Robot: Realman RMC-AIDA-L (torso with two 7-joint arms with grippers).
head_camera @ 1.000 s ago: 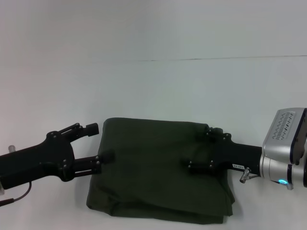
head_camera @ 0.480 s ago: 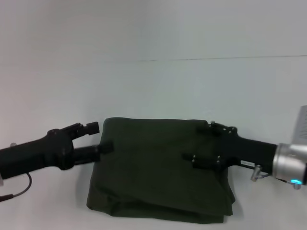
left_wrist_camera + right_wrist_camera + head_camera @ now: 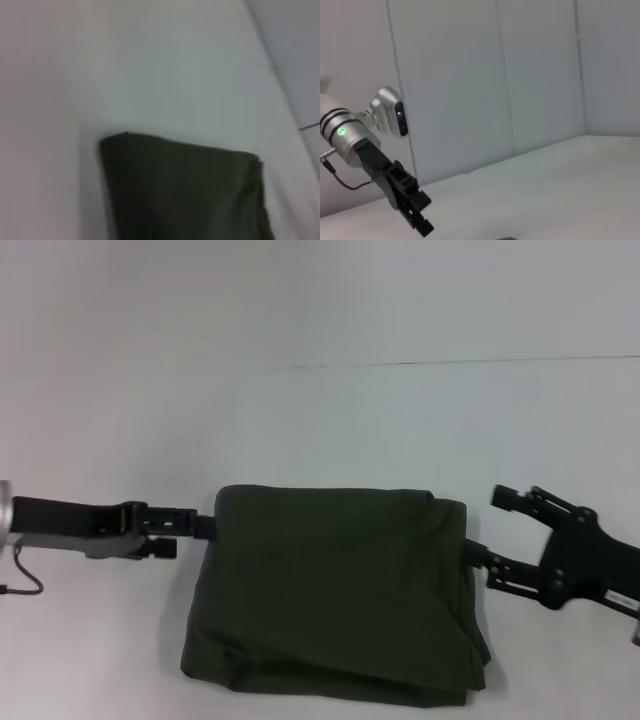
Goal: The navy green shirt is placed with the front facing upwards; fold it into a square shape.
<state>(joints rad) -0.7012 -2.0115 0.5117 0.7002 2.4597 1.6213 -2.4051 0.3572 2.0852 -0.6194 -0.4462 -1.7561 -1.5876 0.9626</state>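
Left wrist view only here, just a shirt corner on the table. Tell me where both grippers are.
Observer: In the head view, the left gripper is at the shirt's left edge, near its far corner.
Operator: Now the right one.
Observer: The right gripper is open and empty, just off the shirt's right edge.
Operator: Describe the fold.
Observer: It is a rough square with no lettering showing. Layers stick out unevenly along the near edge.
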